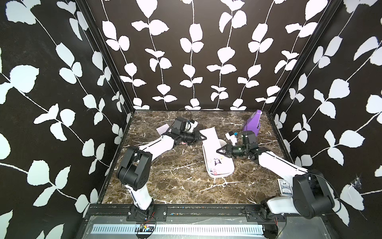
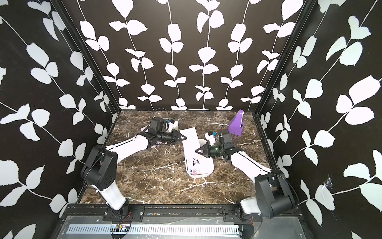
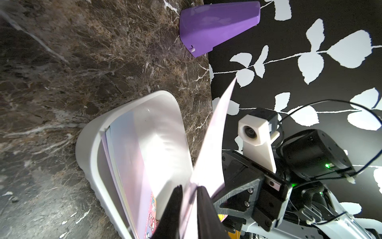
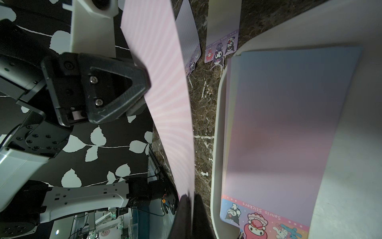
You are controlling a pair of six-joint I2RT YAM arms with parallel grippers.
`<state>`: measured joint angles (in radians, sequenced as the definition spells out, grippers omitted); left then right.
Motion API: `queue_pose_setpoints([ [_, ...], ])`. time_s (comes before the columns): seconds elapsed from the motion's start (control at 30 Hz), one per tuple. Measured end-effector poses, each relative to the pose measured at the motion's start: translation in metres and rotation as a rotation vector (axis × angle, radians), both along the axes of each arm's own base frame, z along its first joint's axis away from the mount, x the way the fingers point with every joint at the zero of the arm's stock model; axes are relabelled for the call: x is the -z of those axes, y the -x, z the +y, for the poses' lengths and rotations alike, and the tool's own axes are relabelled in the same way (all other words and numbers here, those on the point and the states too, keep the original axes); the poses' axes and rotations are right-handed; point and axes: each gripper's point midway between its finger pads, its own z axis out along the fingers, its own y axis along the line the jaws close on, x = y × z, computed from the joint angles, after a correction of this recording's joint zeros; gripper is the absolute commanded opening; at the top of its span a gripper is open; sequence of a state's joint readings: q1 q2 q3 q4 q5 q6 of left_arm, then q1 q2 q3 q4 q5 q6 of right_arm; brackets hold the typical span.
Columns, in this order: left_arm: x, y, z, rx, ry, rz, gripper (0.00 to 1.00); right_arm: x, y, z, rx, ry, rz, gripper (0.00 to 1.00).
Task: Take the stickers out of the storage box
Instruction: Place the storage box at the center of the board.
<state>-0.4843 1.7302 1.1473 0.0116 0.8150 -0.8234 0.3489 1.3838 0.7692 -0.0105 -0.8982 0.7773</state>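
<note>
The white storage box (image 1: 219,176) lies at the table's middle with several pastel stickers (image 4: 279,124) flat inside. One pale pink sticker sheet (image 1: 210,135) stands lifted above the box's far end, spanning both grippers. My right gripper (image 4: 191,196) is shut on one edge of it, above the box. My left gripper (image 3: 189,189) is at the sheet's opposite edge; its fingers stand slightly apart with the sheet (image 3: 215,132) between them. Two more sheets (image 4: 224,35) lie on the table beyond the box, near the left arm.
A purple wedge (image 1: 253,124) stands at the back right corner. A blue-patterned card box (image 1: 285,186) lies at the front right beside the right arm's base. Black leaf-patterned walls close in three sides of the marble table (image 1: 165,175).
</note>
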Motion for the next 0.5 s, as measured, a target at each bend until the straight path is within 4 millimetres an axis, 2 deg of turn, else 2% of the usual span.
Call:
queue_pose_setpoints([
  [0.07, 0.003, 0.000, 0.002, -0.003, -0.011, 0.003, 0.39, 0.000, 0.000, 0.000, 0.000, 0.000, 0.002, 0.00],
  [0.13, 0.005, -0.001, 0.005, -0.009, -0.025, 0.001, 0.44, 0.000, 0.000, 0.000, 0.000, 0.001, 0.003, 0.00],
  [0.3, 0.013, -0.004, 0.021, -0.041, -0.082, 0.008, 0.49, -0.003, -0.001, 0.000, -0.001, 0.005, 0.006, 0.00],
  [0.5, -0.003, -0.003, 0.035, -0.084, -0.097, -0.045, 0.50, -0.026, -0.017, 0.007, -0.001, -0.020, -0.041, 0.00],
])
